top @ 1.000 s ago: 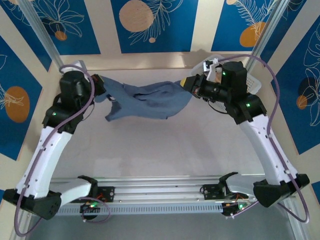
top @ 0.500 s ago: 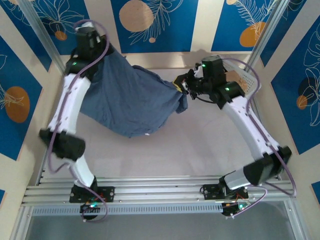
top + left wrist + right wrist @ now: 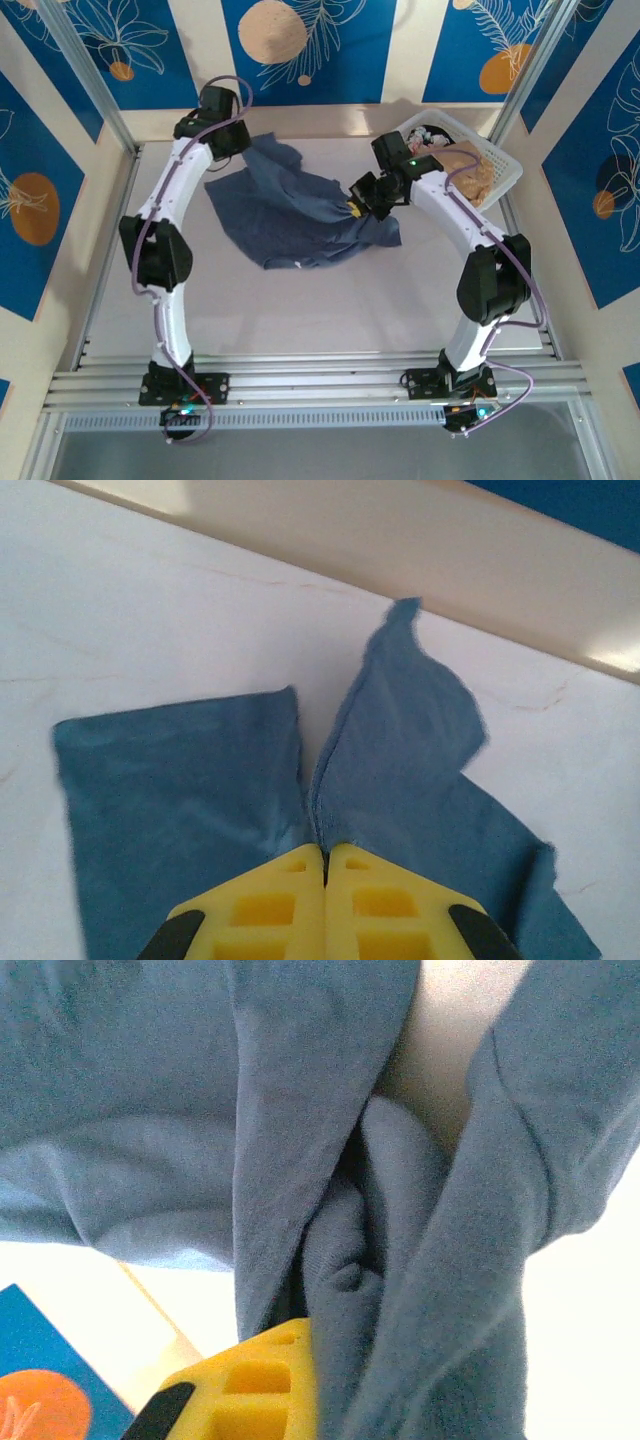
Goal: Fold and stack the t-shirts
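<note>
Top external view: the slate-blue t-shirt (image 3: pixel 300 215) is held up rumpled over the far half of the bench (image 3: pixel 300 310). At one edge the left jaws clench it — the right jaws clench a bunched fold opposite.

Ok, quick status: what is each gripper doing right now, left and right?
The left gripper is closed, its fingers pinching an edge of the blue t-shirt.
The right gripper is closed on a bunched fold of the same shirt.

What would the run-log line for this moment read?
left gripper: shut on blue t-shirt | right gripper: shut on same shirt | shirt: unfolded, bunched between grippers over table | white basket: far right corner
</note>
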{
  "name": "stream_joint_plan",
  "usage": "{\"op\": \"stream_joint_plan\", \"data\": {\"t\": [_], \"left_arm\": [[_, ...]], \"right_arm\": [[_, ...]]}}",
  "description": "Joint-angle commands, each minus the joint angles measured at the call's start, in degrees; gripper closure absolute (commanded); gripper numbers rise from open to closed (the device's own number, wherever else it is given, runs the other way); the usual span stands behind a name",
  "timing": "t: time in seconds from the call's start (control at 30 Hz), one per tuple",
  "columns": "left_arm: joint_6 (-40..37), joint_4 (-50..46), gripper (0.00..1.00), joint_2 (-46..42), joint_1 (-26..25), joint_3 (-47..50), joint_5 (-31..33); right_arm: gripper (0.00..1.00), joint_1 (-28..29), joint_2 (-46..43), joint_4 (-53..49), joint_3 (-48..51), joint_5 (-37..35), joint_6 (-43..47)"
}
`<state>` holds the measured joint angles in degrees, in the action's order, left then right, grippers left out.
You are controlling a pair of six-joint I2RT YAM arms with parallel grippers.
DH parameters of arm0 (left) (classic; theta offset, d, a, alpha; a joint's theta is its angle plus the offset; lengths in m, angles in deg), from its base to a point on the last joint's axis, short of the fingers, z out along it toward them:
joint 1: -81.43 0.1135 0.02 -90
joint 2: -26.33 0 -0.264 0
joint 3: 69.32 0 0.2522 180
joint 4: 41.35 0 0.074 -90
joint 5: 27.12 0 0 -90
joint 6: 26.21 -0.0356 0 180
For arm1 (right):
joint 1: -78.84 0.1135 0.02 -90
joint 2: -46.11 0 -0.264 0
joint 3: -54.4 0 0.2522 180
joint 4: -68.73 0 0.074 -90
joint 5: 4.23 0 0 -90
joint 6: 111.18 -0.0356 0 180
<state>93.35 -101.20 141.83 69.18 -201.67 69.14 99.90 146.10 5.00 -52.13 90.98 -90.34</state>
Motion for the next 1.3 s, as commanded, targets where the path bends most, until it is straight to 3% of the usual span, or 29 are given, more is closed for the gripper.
{"op": "stream_joint_plan", "data": {"t": [0.0,0.13,0.27,0.43,0.67,0.8,0.87,0.9,0.97,1.0,1.03,1.1,1.2,1.23,1.27], "left_arm": [[-1.1,0.6,1.00,-8.4,0.7,9.1,1.1],[3.3,4.9,1.00,-13.2,0.5,17.8,-5.4],[8.1,8.1,1.00,-10.6,-1.6,15.7,-9.7],[13.8,11.1,1.00,-0.6,-5.8,0.1,-14.1],[21.3,8.7,1.00,19.4,-12.1,-34.3,-19.4],[28.7,15.5,1.00,22.9,-13.4,-36.3,-21.6],[28.6,14.7,1.00,23.3,-13.0,-36.4,-21.1],[27.2,11.9,0.90,23.0,-12.3,-36.4,-19.9],[24.4,3.1,0.39,21.6,-9.5,-36.0,-16.3],[22.5,-3.8,0.23,20.3,-7.8,-35.9,-12.4],[21.1,-8.7,0.13,18.6,-5.5,-35.2,-8.2],[17.8,-18.8,0.09,12.1,-0.5,-28.2,1.6],[14.5,-19.0,0.09,-1.9,5.3,-8.1,11.5],[13.8,-17.6,0.09,-6.1,6.4,-2.3,13.3],[12.8,-15.7,0.09,-10.6,7.0,3.7,14.7]], "right_arm": [[1.00,-0.2,-3.4,-2.9,-3.8,-5.7,5.6],[1.00,0.8,-12.7,7.7,-0.1,-10.0,9.7],[1.00,1.4,-20.0,14.4,0.1,-11.7,13.7],[1.00,1.4,-25.0,16.0,-2.2,-11.0,15.7],[1.00,3.2,-30.3,22.8,-5.8,-7.6,19.0],[1.00,9.5,-25.9,24.0,-9.9,-3.7,20.7],[1.00,12.5,-22.0,25.2,-10.4,-1.1,20.0],[1.00,13.8,-19.2,24.2,-11.4,-0.1,19.5],[1.00,16.2,-13.4,23.3,-12.8,1.3,18.6],[1.00,17.3,-9.4,23.2,-13.9,3.0,18.0],[1.00,18.0,-6.2,23.0,-14.9,4.3,17.5],[1.00,19.9,1.9,22.0,-18.5,7.5,16.8],[1.00,22.3,15.9,18.6,-28.2,13.8,16.1],[0.97,22.9,19.7,17.4,-31.4,15.6,15.4],[0.84,23.4,26.2,16.2,-36.7,20.1,13.7]]}}
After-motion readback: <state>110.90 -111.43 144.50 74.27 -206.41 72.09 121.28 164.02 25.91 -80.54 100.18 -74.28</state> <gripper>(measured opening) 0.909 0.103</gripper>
